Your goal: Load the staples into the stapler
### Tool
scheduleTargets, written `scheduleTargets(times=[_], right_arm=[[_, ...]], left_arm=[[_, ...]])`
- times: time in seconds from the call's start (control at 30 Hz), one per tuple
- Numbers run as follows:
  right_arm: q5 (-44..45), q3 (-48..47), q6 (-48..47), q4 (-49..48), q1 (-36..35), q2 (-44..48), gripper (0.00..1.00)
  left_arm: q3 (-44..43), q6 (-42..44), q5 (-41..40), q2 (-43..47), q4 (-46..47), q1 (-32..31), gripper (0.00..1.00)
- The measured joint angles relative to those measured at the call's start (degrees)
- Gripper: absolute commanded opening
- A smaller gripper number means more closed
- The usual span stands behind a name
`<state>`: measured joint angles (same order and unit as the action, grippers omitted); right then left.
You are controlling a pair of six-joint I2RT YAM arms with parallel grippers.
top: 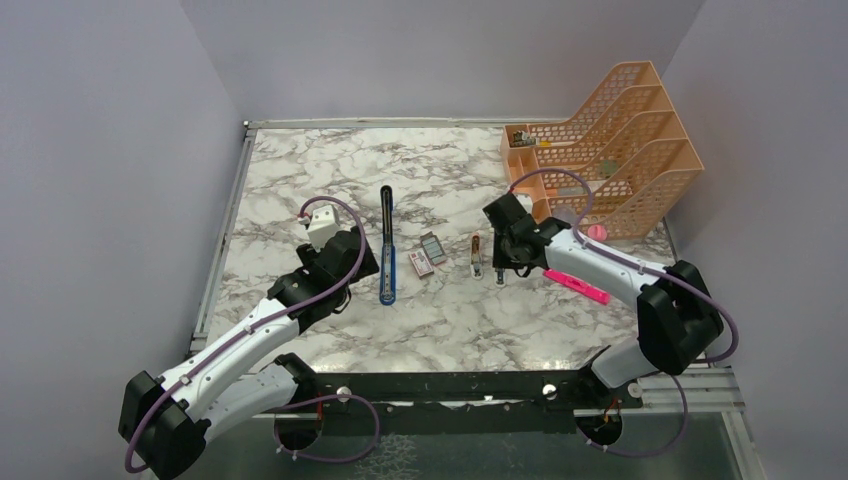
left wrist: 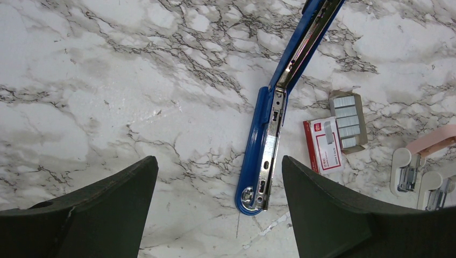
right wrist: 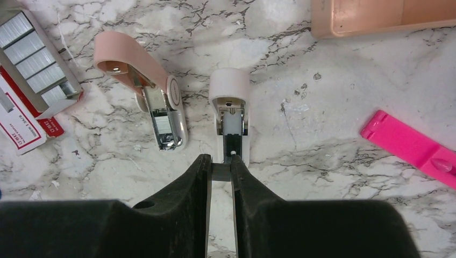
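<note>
Left wrist view looks down at a slant between the jaws of the left gripper [left wrist: 218, 172]. They stand wide open with the near end of the blue stapler showing between them, on the table below [left wrist: 80, 80]. Just inside the right-hand finger [left wrist: 333, 215] lies the stapler [left wrist: 262, 161], folded out flat with its blue base and silvery channel facing up, running away toward the far side. To its right are the staples [left wrist: 348, 119], silvery strips in a grey tray. The tray touches the red-and-white staple box [left wrist: 324, 146], which lies a little nearer.

At the right wrist, the right gripper [right wrist: 220, 164] has its jaws drawn in to a narrow slit, just over the near end of a small white stapler [right wrist: 229, 88] that lies on the table pointing away. A small pink stapler [right wrist: 141, 75] lies open just to the left of it, not touching. A pink highlighter [right wrist: 406, 144] lies off to the right.

From overhead the slit itself is hidden under the wrist. That view alone shows the blue stapler's whole length, black top arm included. It lies between the two grippers, closer to the left one. There I can also see the peach mesh file rack [top: 620, 140] at the far right corner.
</note>
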<state>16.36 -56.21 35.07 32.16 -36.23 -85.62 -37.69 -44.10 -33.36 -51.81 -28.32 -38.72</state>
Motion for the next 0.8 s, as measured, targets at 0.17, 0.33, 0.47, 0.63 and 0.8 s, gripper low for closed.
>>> scheduleTargets(times=[0.17, 0.33, 0.47, 0.63, 0.8], right_arm=[[0.0, 0.9, 0.0, -1.3, 0.6, -0.8, 0.23], [0.0, 1.5, -0.2, -2.4, 1.0, -2.0, 0.23], [0.0, 1.7, -0.3, -2.9, 1.1, -2.8, 0.23], [0.0, 2.1, -0.6, -3.8, 1.2, -3.4, 0.23], [0.0, 2.4, -0.7, -4.3, 1.5, -4.0, 0.23]], left_arm=[[0.0, 0.0, 0.0, 0.0, 0.0, 0.0, 0.86], [0.0, 0.0, 0.1, -0.2, 0.0, 0.0, 0.86], [0.0, 0.0, 0.3, -0.5, 0.0, 0.0, 0.86], [0.0, 0.0, 0.4, -0.5, 0.0, 0.0, 0.86], [0.0, 0.0, 0.5, -0.5, 0.0, 0.0, 0.86]])
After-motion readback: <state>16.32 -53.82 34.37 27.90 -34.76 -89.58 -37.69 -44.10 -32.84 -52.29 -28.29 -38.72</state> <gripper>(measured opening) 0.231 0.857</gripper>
